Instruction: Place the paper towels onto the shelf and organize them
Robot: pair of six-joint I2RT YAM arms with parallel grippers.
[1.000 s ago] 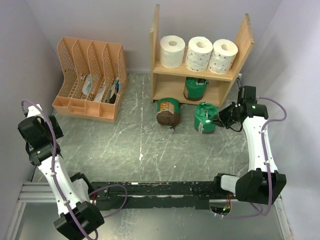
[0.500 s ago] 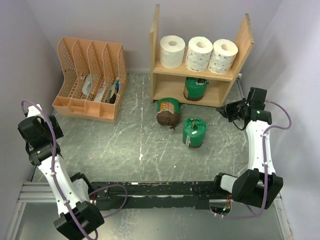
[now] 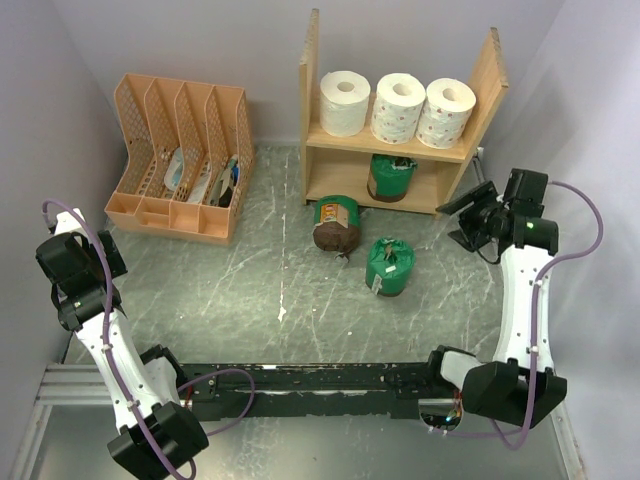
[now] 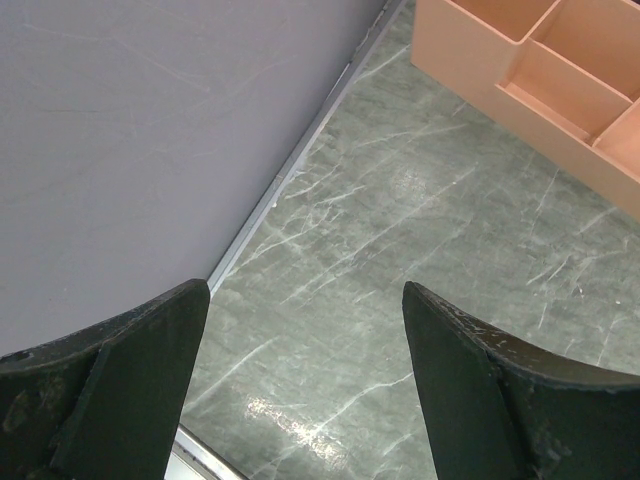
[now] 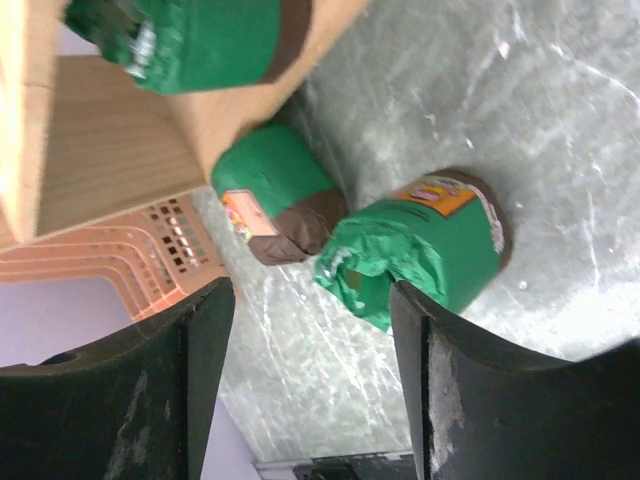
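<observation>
Retreated toward three o'clock, the right gripper (image 3: 463, 221) gapes empty; the crinkled green-wrapped cylindrical paper-towel roll (image 3: 388, 266) lies loose, probably awaiting regrasp.

The right wrist view crops the green roll (image 5: 195, 40) inside the shelf (image 5: 110, 160); contents (image 3: 205, 180) of the file organizer (image 3: 170, 214) are too small to identify.

A robotics lab test cell: plain walls (image 3: 180, 35) box in a marbled tabletop (image 3: 250, 295) with a black mounting rail (image 3: 330, 379).
</observation>
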